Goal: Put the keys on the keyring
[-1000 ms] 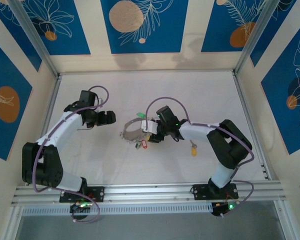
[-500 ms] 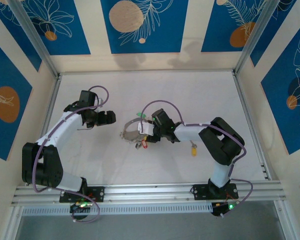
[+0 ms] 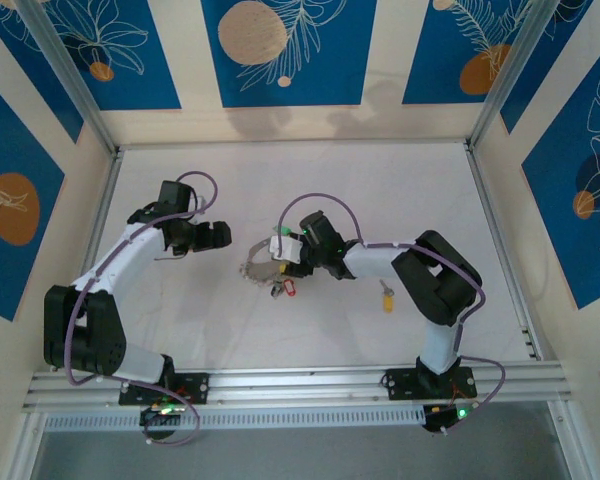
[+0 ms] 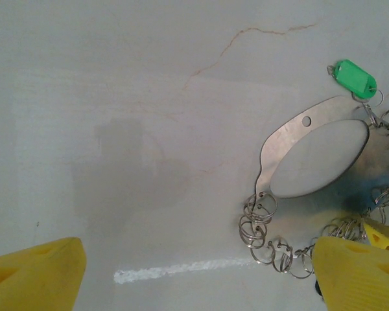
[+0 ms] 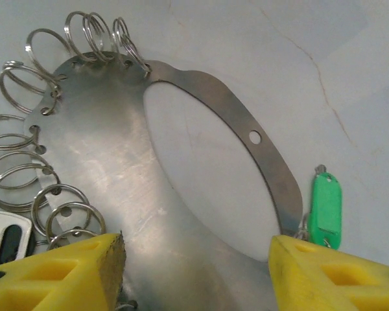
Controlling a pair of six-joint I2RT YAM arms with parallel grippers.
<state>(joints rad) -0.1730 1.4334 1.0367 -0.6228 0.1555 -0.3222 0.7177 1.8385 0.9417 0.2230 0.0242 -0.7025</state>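
Observation:
The keyring (image 3: 257, 268) is a flat grey metal oval with a large hole and several small split rings (image 4: 260, 221) along its edge, lying mid-table. A green-headed key (image 5: 325, 210) hangs at its rim, a red key (image 3: 288, 289) lies at its near side, and a yellow key (image 3: 387, 298) lies apart to the right. My right gripper (image 5: 198, 272) is open, its yellow fingers (image 5: 65, 272) straddling the wide part of the metal plate (image 5: 110, 162). My left gripper (image 4: 194, 278) stands open just left of the keyring (image 4: 272, 146), with bare table between its fingers.
A white tag with a black slot (image 5: 6, 238) lies beside the rings. A white scuff line (image 4: 175, 269) marks the table. Walls (image 3: 100, 180) close in the left, right and back sides.
My right gripper has slid left and slightly away from me, coming over the keyring. The left arm and the keyring have stayed put.

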